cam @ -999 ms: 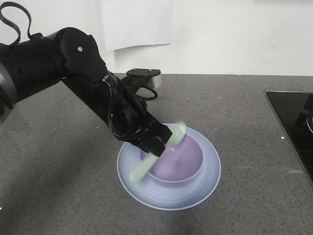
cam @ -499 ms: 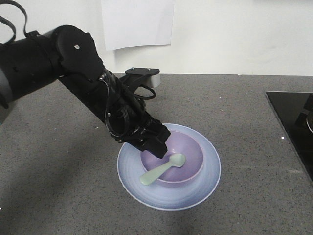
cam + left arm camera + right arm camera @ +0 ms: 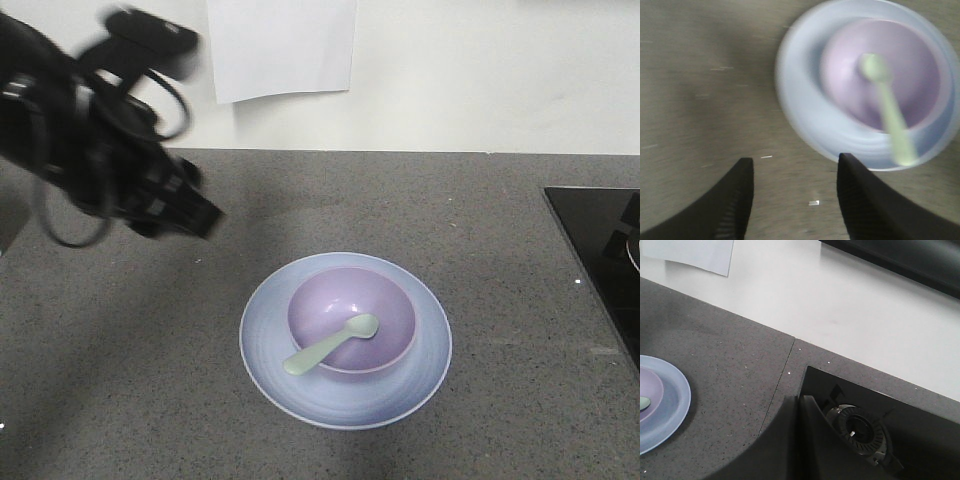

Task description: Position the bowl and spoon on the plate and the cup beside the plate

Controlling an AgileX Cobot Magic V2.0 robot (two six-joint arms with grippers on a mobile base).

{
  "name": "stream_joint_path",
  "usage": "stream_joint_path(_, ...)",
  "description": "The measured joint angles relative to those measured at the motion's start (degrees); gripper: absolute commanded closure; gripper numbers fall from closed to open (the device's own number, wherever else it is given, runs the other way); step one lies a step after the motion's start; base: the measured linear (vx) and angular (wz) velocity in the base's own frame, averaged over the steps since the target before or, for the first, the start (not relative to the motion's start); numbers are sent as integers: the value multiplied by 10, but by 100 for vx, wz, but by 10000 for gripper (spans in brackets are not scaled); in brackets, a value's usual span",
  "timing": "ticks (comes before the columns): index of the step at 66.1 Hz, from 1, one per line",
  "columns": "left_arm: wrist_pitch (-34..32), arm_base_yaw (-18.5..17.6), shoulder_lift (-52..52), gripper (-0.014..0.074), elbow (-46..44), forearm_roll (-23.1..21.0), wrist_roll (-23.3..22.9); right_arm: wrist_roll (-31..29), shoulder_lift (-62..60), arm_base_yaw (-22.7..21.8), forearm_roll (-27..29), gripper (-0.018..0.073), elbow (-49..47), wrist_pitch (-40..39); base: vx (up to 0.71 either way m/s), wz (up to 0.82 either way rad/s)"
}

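The lavender bowl [image 3: 385, 300] sits in the middle of the pale blue plate [image 3: 262, 360] on the grey counter. The mint-green spoon [image 3: 325, 349] lies with its head in the bowl and its handle over the near-left rim. My left gripper [image 3: 205, 218], blurred, hangs up and to the left, well apart from the plate. In the left wrist view it [image 3: 795, 159] is open and empty above bare counter, with plate [image 3: 795, 100], bowl [image 3: 850, 85] and spoon [image 3: 890, 117] ahead. My right gripper [image 3: 799, 398] is shut and empty, far right of the plate [image 3: 676, 400]. The cup is out of view.
A black hob [image 3: 600, 250] is set into the counter at the right, and its burner [image 3: 860, 426] lies just beyond my right gripper. A white sheet [image 3: 282, 45] hangs on the back wall.
My left arm let the spoon go into the bowl, then pulled back up and to the left, away from the plate. The spoon has lain still since half a second ago.
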Motion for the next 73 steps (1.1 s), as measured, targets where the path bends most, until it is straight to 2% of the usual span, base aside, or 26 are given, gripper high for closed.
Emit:
stream_joint_path(29, 7, 0, -145, 223, 0, 465, -189, 0, 0, 0, 0, 564, 0, -4, 0, 0)
stream_joint_path(40, 9, 0, -148, 223, 0, 601, -223, 0, 0, 0, 0, 564, 0, -4, 0, 0)
stream_joint_path(49, 9, 0, -147, 223, 0, 704, -274, 0, 0, 0, 0, 564, 0, -4, 0, 0)
stream_joint_path(55, 8, 1, -147, 223, 0, 746, -315, 0, 0, 0, 0, 564, 0, -4, 0, 0)
stream_joint_path(60, 0, 10, -147, 223, 0, 753, -352, 0, 0, 0, 0, 564, 0, -4, 0, 0)
stream_joint_path(66, -32, 30, -147, 223, 0, 729, -401, 0, 0, 0, 0, 564, 0, -4, 0, 0)
stream_joint_path(73, -70, 60, -146, 223, 0, 682, -414, 0, 0, 0, 0, 564, 0, -4, 0, 0)
